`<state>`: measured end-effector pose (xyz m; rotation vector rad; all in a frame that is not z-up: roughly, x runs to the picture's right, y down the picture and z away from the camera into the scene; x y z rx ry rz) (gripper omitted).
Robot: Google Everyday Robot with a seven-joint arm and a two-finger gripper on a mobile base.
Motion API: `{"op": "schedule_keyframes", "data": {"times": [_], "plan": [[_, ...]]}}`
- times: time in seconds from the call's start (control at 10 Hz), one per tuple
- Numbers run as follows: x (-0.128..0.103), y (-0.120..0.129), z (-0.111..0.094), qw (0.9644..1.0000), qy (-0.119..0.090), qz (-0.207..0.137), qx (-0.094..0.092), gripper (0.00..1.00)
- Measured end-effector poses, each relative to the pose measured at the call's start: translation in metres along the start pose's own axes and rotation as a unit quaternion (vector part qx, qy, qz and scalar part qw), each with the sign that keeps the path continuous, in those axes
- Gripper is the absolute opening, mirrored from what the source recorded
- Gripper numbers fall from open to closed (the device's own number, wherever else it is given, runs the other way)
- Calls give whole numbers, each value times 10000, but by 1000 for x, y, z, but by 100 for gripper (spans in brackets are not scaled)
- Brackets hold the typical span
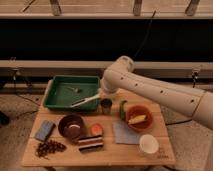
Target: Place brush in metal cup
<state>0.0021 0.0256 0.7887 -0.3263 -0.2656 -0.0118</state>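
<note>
Over table (pixel 165 150): gripper (pixel 100 98) gripping brush (pixel 84 101).

Tool (pixel 101 96)-held brush (pixel 85 101) beside metal cup (pixel 106 105)

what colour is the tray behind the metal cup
Green tray, camera view; the gripper is at its right edge.

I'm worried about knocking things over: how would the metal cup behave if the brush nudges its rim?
The metal cup looks small and narrow, so it probably tips or slides easily. The brush, near the gripper, is long, so its overhang may lever the cup over. The cup seems empty, hence likely light.
</note>
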Motion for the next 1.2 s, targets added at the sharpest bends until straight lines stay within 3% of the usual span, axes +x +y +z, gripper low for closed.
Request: {"op": "schedule_keyframes", "data": {"times": [0.4, 0.5, 1.2], "plan": [[24, 8, 8, 9994, 10, 324, -122, 0], [31, 10, 10, 9990, 14, 411, -185, 6], [48, 28, 29, 9966, -10, 682, -472, 75]]}}
